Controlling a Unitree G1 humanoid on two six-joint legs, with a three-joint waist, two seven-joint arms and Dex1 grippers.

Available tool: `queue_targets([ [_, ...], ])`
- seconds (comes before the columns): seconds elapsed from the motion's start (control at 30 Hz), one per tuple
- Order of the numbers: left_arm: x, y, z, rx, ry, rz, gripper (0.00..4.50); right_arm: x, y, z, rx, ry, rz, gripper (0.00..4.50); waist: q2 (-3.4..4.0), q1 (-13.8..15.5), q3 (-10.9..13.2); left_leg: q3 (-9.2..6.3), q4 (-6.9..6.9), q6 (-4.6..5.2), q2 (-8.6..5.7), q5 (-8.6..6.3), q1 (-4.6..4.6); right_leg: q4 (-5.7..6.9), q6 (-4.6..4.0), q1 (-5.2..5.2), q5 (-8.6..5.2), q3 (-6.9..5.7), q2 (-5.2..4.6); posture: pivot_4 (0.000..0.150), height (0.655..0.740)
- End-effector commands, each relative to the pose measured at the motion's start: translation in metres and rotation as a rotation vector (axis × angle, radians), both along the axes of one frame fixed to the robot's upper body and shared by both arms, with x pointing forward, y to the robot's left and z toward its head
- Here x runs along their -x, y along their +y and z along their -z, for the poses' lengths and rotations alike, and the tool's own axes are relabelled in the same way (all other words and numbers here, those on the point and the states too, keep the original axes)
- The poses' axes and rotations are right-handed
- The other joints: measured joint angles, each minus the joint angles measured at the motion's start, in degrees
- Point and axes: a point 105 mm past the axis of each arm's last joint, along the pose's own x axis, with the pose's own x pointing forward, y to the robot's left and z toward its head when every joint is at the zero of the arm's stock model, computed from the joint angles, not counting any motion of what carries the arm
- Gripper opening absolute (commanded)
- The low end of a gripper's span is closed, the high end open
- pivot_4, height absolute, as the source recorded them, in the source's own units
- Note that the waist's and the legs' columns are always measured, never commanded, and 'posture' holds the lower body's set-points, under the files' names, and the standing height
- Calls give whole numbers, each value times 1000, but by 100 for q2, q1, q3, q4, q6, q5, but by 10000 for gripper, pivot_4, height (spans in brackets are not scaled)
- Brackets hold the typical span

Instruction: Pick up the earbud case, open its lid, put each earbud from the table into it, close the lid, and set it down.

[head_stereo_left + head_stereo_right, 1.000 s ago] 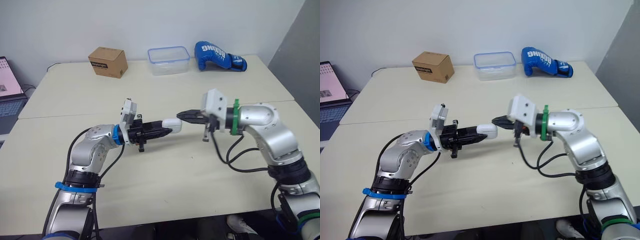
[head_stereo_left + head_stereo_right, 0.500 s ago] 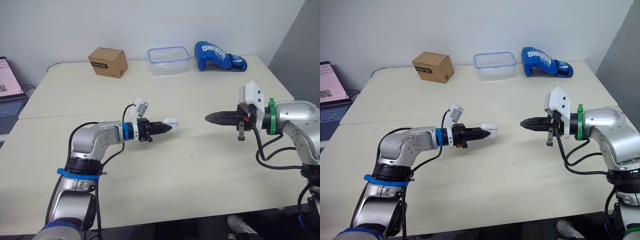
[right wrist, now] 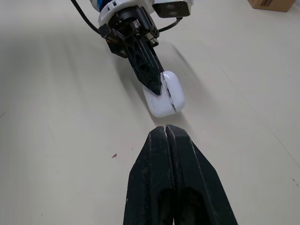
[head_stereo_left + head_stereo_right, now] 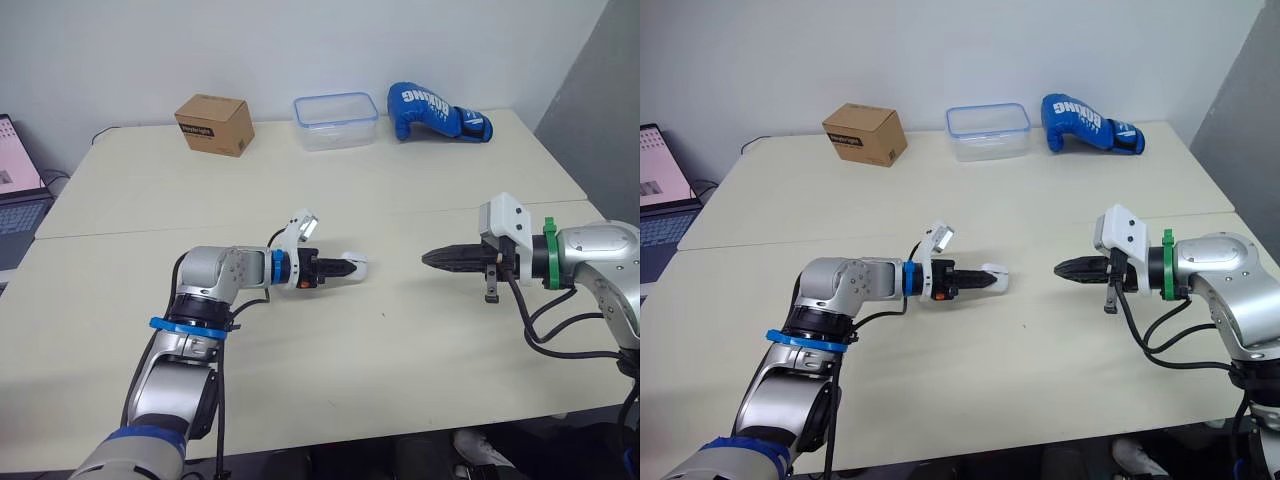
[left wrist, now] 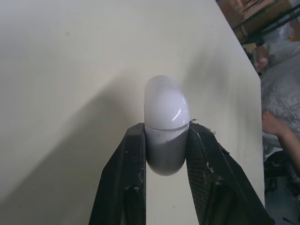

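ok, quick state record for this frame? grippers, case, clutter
left gripper: jaws shut on earbud case
case lid: closed
case height: low over table; contact unclear
right gripper: jaws shut, empty, apart from case, pointing at it
far edge: cardboard box, plastic container, blue boxing glove

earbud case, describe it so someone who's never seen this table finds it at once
On the cream table, look about the middle. The earbud case is the small glossy white capsule in the jaws of the left gripper; the cardboard box, clear tub and blue glove at the back are far bigger.
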Motion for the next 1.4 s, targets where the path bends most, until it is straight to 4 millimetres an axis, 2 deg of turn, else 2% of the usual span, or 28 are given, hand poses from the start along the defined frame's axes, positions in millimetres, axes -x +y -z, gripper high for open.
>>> queue_targets([
  [0.03, -7, -4, -10, 12, -50, -12, 8243, 4, -1, -6, 12, -33, -10, 215, 0, 1, 0, 0, 0, 0, 0, 0, 0, 0, 0, 0, 0, 0, 0, 1500, 7307],
  [0.53, -17, 3, -4, 18, -37, -82, 8243, 3, -1, -2, 19, -19, -7, 215, 0, 1, 0, 1, 2, 0, 0, 0, 0, 1, 0, 1, 0, 0, -1, 1500, 7307],
  [0.6, -20, 6, -3, -3, -52, -102, 15226, 4, -1, -2, 18, -17, -7, 0, 0, 1, 0, 1, 2, 0, 0, 0, 0, 3, 1, 1, 0, 0, -1, 1500, 7307],
  [0.63, -20, 6, -2, -11, -51, -99, 16974, 4, -1, -1, 18, -16, -7, 0, 0, 0, 0, 0, 3, 0, 0, 0, 0, 3, 0, 1, 0, 0, -1, 1500, 7307],
  [0.9, -16, 17, 4, -79, -40, -96, 41147, 4, 1, 0, 21, -10, -10, 0, 0, 0, 0, 1, 4, 0, 0, 0, 4, 7, 1, 4, 0, 1, -2, 1500, 7307],
  [1.17, 2, 64, 11, -263, -99, -114, 41147, 5, 2, 1, 14, -4, -23, 0, 1, -54, -1, 9, -3, -1, 4, 0, 8, 5, 1, -2, 0, 7, 0, 1500, 7307],
  [1.4, 26, 90, -6, -303, -290, -132, 41147, 14, 9, 0, -41, 1, -40, 0, 2, -20, -1, 5, -3, 0, 4, 0, 8, 5, 0, -1, 0, 7, 0, 1500, 7307],
])
